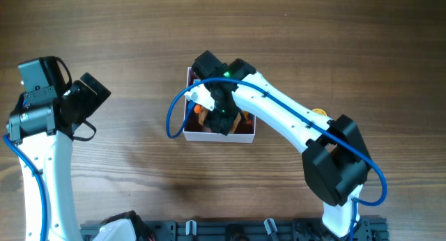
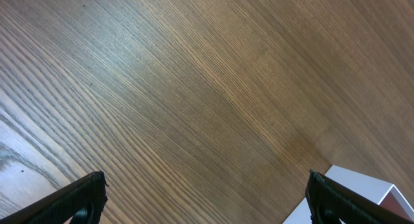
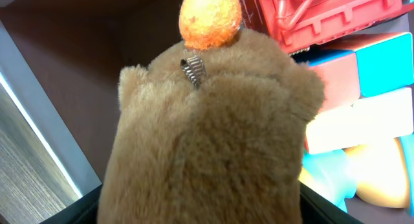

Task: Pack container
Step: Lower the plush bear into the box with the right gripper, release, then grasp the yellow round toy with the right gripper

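The container (image 1: 219, 138) is a square white-walled box at the table's middle; a corner of it shows in the left wrist view (image 2: 362, 185), and its wall shows in the right wrist view (image 3: 39, 153). My right gripper (image 1: 221, 112) is down inside it, opening around a brown plush toy (image 3: 207, 140) that fills the space between the fingers (image 3: 200, 208). The plush has an orange ball (image 3: 208, 20) at its top. My left gripper (image 1: 94, 95) is open and empty over bare wood (image 2: 206, 191), left of the container.
Inside the container lie a red plastic toy (image 3: 323, 13), a multicoloured cube (image 3: 369, 88) and a yellow and cyan piece (image 3: 369, 179). A small orange-yellow thing (image 1: 318, 112) lies on the table by the right arm. A black rail (image 1: 244, 230) runs along the front edge.
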`<state>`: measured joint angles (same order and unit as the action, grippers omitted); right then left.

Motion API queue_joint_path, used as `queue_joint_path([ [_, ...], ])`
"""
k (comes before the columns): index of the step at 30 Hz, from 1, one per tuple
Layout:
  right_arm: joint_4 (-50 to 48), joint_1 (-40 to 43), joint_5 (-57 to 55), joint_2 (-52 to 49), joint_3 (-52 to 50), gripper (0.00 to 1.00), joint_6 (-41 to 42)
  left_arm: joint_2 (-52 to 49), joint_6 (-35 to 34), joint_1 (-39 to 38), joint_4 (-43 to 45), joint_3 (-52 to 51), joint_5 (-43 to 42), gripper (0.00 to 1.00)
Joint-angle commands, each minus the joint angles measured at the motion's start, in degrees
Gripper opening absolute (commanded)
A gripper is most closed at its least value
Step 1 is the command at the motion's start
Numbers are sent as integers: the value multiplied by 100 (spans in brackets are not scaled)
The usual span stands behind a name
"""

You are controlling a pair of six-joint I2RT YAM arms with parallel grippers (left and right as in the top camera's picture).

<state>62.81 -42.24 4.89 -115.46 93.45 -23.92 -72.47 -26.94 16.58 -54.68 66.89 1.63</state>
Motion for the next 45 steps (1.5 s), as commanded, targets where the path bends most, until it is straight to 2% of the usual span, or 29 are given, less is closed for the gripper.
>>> queue_joint_path([
  [1,26,-44,96,-39,-17,72,-13,90,-55,33,-7,85,-70,100],
  [2,24,-44,96,-39,-17,72,-11,90,-55,33,-7,85,-70,100],
  [3,24,-44,96,-39,-17,81,-11,90,-55,33,-7,85,-70,100],
  [5,24,-44,98,-39,-17,91,-9,90,-55,33,-4,85,-70,100],
  [6,24,-44,98,-39,-17,99,-11,90,-55,33,-4,85,-70,100],
  [10,-22,-44,96,-39,-17,98,-9,90,-52,33,-2,85,-68,100],
  [13,-55,-44,-83,2,9,70,37,90,-52,33,-2,85,-68,100],
  [17,17,-28,-640,584,173,75,472,90,-52,33,0,85,-68,100],
  [19,-11,72,-636,1172,181,84,634,90,-52,33,4,85,-66,100],
  [20,31,164,-638,1480,181,93,656,90,-52,33,15,85,-66,100],
  [23,184,553,-640,2446,181,100,660,90,-52,33,39,85,-66,100],
  [24,149,772,-643,2747,181,100,837,90,-52,33,39,85,-66,100],
  [27,175,1786,-638,3259,179,100,2356,90,-52,33,39,85,-68,100],
  [29,487,2568,-638,3209,157,100,3464,90,-52,33,39,85,-68,100],
  [33,846,3812,-634,2651,-610,100,4583,90,-52,33,15,85,-68,100],
  [38,7,4232,-313,1768,-2114,100,4708,90,-52,33,17,85,-68,100],
  [43,-501,4232,-184,1062,-2378,100,4699,90,-52,33,17,85,-68,100],
  [45,-605,4232,-184,876,-2378,95,4704,90,-52,33,17,85,-68,100],
])
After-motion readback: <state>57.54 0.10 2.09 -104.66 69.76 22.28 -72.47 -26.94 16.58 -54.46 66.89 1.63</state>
